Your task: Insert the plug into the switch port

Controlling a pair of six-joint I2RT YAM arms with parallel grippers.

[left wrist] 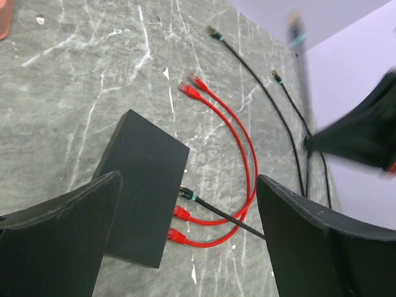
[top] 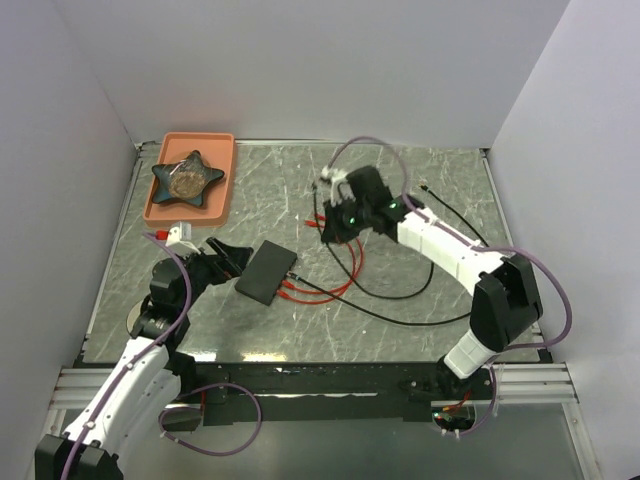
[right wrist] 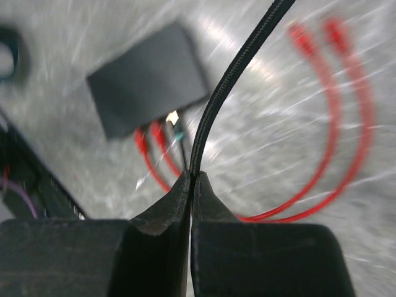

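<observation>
- Black cable [right wrist: 235, 68] is pinched in my right gripper [right wrist: 192, 179], jaws closed tight on it; I can't see its plug there.
- Left gripper [top: 231, 259] gapes wide, holding nothing, just beside the switch [top: 266, 272].
- Switch lies flat between both grippers, sockets [left wrist: 176, 204] facing right.
- I judge I'm carrying the plug over; next needs aligning it with a free socket.

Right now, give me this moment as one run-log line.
left hand: open, by switch | right hand: shut on black cable | switch edge: two red plugs, one black plug
</observation>
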